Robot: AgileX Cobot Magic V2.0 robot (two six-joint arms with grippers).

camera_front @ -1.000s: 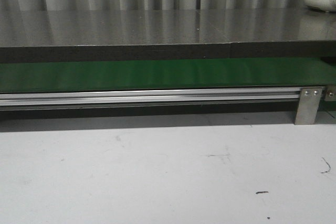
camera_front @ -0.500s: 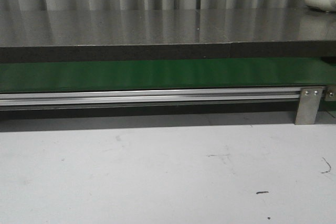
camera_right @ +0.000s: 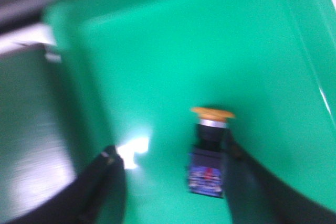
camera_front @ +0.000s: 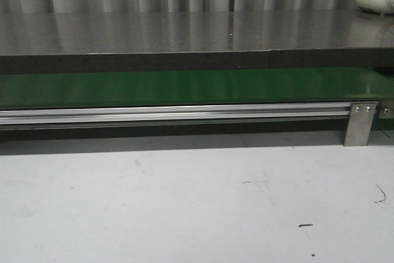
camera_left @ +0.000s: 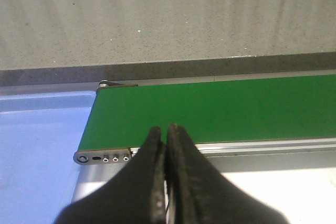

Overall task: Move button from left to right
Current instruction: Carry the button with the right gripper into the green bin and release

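Across the front view, a green conveyor belt [camera_front: 184, 87] is stretched from the left edge to the right edge of the frame, with a dark grey counter [camera_front: 184, 32] above it and a silver aluminium rail [camera_front: 172, 114] below; a metal bracket [camera_front: 361, 122] is fixed at the rail's right end, and a scuffed white table [camera_front: 184, 201] fills the lower half of the picture. Neither arm nor the button is seen from this camera. At the left of the left wrist view, a blue tray [camera_left: 37, 150] is seen lying just beside the belt's end roller, while the left gripper [camera_left: 167, 145], at bottom centre, is shown with its black fingers [camera_left: 149, 182] pressed together on nothing, poised above the rail at the belt's near edge. The right wrist view is heavily blurred: a bright green bin [camera_right: 173, 51] fills most of the frame, and the button [camera_right: 209, 153] is seen right of centre, its orange-yellow cap toward the top of the frame and its black body below. The right gripper [camera_right: 170, 182] is shown spread wide, one dark finger at lower left well apart from the button, the other at lower right touching or just beside its body; contact cannot be told through the blur.
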